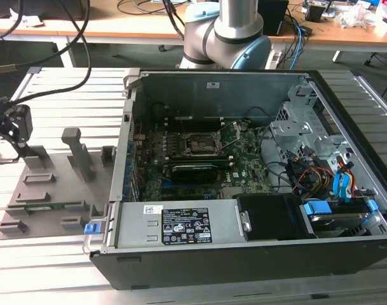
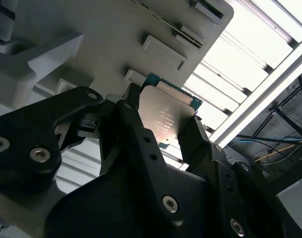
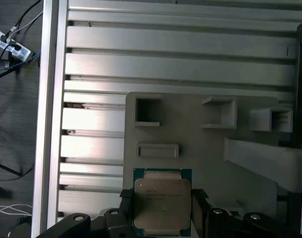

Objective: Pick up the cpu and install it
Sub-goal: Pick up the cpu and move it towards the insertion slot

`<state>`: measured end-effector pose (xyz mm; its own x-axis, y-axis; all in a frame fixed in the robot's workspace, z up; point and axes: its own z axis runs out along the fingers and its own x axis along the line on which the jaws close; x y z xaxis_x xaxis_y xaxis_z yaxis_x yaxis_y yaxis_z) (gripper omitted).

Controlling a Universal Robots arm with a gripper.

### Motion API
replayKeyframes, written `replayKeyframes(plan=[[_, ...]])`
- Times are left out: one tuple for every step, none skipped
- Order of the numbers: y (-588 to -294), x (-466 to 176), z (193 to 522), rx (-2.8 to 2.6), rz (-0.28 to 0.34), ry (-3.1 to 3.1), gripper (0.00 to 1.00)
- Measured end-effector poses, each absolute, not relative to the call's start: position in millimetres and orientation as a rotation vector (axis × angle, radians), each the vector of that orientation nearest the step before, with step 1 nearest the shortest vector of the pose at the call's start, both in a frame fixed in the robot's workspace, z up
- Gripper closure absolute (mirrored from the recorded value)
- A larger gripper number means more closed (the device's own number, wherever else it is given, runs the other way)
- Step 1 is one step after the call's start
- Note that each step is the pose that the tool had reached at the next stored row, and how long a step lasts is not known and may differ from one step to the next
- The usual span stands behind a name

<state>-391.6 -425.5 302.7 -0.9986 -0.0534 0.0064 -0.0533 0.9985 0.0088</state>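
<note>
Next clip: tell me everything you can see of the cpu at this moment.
The cpu is a thin, flat, square chip: a pale silver-grey metal top with faint print, on a green board that shows as a narrow border. It looks intact. The black fingers of the gripper press on two opposite edges, and its metal top faces both wrist views. It is at the edge of the grey moulded holder plate; it hangs clear above the plate.

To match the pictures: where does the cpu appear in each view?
Exterior view: the tool gripping it hangs over the grey holder plate, at the exterior view's left.
Second wrist view: the cpu sits between the tool's black fingers.
First wrist view: the cpu, metal top up, between those fingers, above the plate.
Shared landmark: the grey holder plate.
</note>
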Motion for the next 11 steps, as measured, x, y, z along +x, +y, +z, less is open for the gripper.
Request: replayKeyframes(plan=[[-425.5,-391.6,305.9,0.084,-0.014,-3.134,0.45],[-425.5,-391.6,308.5,0.084,-0.014,-3.134,0.45],[-425.5,-391.6,310.5,0.084,-0.014,-3.134,0.45],[-425.5,-391.6,312.4,0.084,-0.014,-3.134,0.45],[-425.5,-391.6,315.7,0.084,-0.014,-3.134,0.45],[-425.5,-391.6,317.1,0.084,-0.014,-3.134,0.45],[-425.5,-391.6,318.5,0.084,-0.014,-3.134,0.45],[-425.5,-391.6,321.8,0.084,-0.014,-3.134,0.45],[-425.5,-391.6,323.0,0.084,-0.014,-3.134,0.45],[-425.5,-391.6,325.6,0.084,-0.014,-3.134,0.45],[-425.5,-391.6,328.2,0.084,-0.014,-3.134,0.45]])
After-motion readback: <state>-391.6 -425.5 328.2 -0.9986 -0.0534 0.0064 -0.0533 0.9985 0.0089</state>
